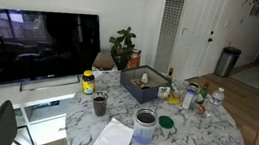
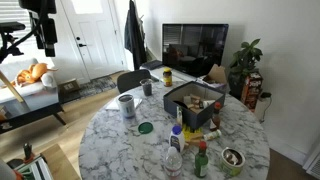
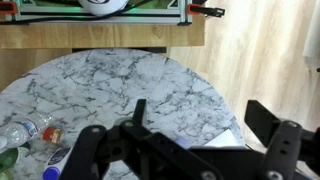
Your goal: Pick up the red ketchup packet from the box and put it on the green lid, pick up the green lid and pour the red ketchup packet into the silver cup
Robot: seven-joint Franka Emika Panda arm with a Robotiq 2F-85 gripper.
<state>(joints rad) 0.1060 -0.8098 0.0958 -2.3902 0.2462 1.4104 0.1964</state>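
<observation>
Starting point, step one: nothing is gripped. The gripper (image 3: pixel 194 108) is seen spread wide, empty, above the table (image 3: pixel 120 80). The ketchup packet can't be resolved inside the box (image 2: pixel 183 113). The green lid (image 2: pixel 145 127) lies bare near the silver cup (image 2: pixel 127 106). A descent into the box is called for next.

Gripper (image 3: pixel 194 108) matte blk thruout, w/ two chunky, angular, jointed fingers (image 3: pixel 138 118).

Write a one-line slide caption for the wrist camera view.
Open gripper above the round marble table, holding nothing, a clear bottle near the table's edge.
</observation>
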